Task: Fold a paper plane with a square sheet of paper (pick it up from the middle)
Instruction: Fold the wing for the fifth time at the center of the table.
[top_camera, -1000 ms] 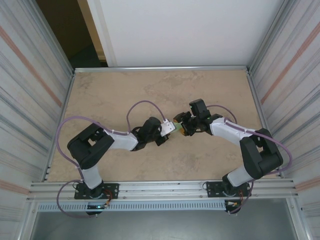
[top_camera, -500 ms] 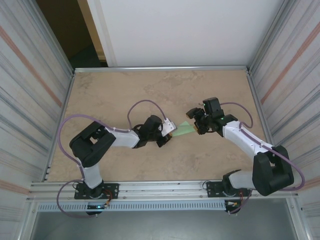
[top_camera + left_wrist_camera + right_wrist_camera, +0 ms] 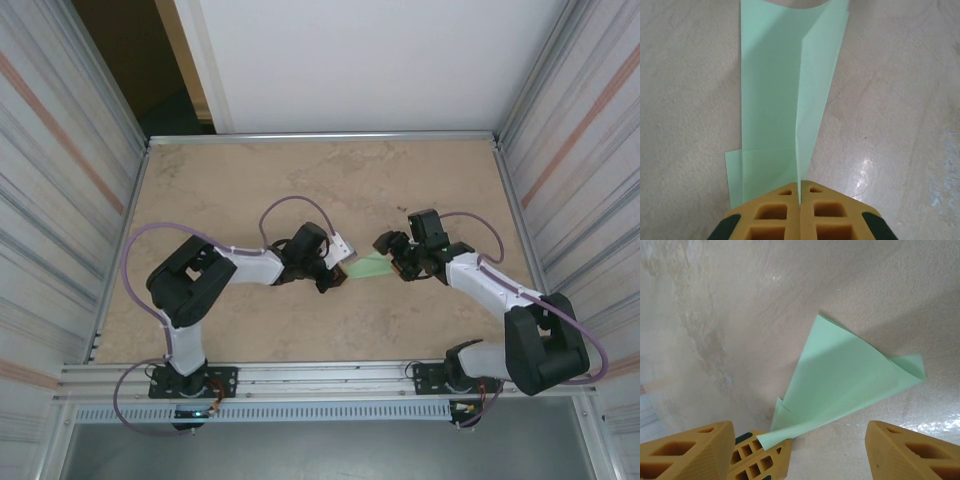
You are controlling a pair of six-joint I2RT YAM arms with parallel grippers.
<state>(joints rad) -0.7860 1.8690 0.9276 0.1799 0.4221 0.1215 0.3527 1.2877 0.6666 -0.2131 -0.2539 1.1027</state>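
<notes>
beige marbled table (image 3: 250,170), corrugated metal walls (image 3: 60,150)

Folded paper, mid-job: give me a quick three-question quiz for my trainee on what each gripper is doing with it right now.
1. Fill in: the right gripper has its jaws ____.
2. Multiple choice: what grips the folded paper? A. the left gripper alone. B. the right gripper alone. C. both grippers.
3. True or false: the paper lies as a flat, unfolded square.

Key: 1 open; 2 A; 3 false, it shows creases and overlapping layers.
</notes>
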